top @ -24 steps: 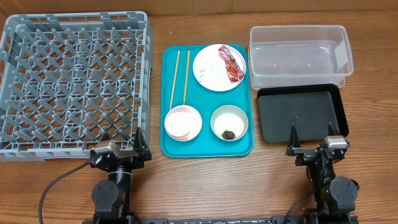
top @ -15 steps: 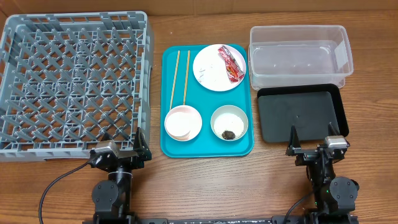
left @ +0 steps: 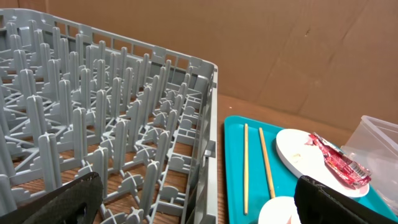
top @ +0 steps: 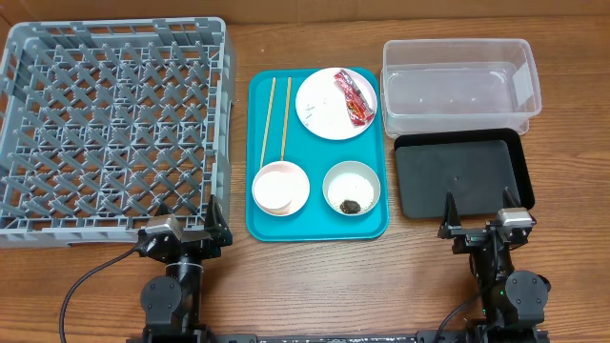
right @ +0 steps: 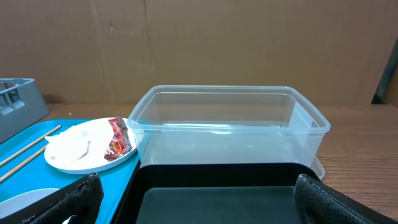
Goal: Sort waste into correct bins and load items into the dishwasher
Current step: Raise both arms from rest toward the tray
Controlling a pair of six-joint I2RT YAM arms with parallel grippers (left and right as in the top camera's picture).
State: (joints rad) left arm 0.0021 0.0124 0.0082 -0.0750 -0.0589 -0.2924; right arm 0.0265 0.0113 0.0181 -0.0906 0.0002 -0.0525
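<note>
Well, both my grippers stand wide open and hold nothing. My left gripper [top: 186, 211] sits left of the teal tray [top: 319, 227], at the near corner of the grey dish rack [top: 114, 124]. My right gripper [top: 477, 211] sits right of the teal tray, at the black tray's [top: 462, 176] near edge. On the teal tray, ahead of both, lie the white plate [top: 324, 110] bearing the red wrapper [top: 354, 98], the chopsticks [top: 266, 119], a pinkish bowl [top: 279, 187], and a pale bowl [top: 352, 181] holding a brown lump [top: 350, 205].

Black arms [top: 172, 295]; left gripper [top: 188, 205] and right gripper [top: 478, 196] black-fingered; silver wrist blocks [top: 158, 229]; black cable [top: 81, 284].
</note>
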